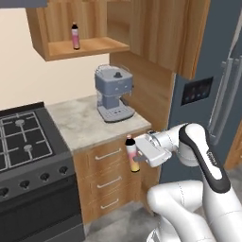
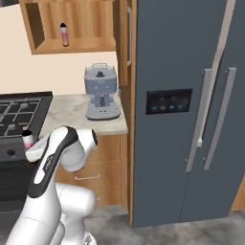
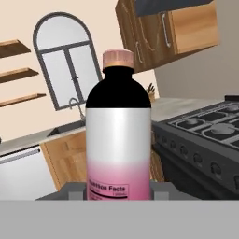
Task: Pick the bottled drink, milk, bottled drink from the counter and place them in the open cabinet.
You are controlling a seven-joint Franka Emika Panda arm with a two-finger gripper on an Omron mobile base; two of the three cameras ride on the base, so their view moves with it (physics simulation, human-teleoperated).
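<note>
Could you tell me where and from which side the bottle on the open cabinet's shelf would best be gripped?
Probably around the straight middle of the bottled drink, coming level from the cabinet's open front. It stands upright near the front edge with free shelf on both sides; wooden walls close the back and sides.

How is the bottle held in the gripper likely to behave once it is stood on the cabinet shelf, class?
The bottled drink looks rigid, so the gripper probably won't deform it. Its smooth, glossy sides may slip. Tall and slim, it could tip if released tilted, and would likely roll. Another bottle stands upright in the open cabinet.
</note>
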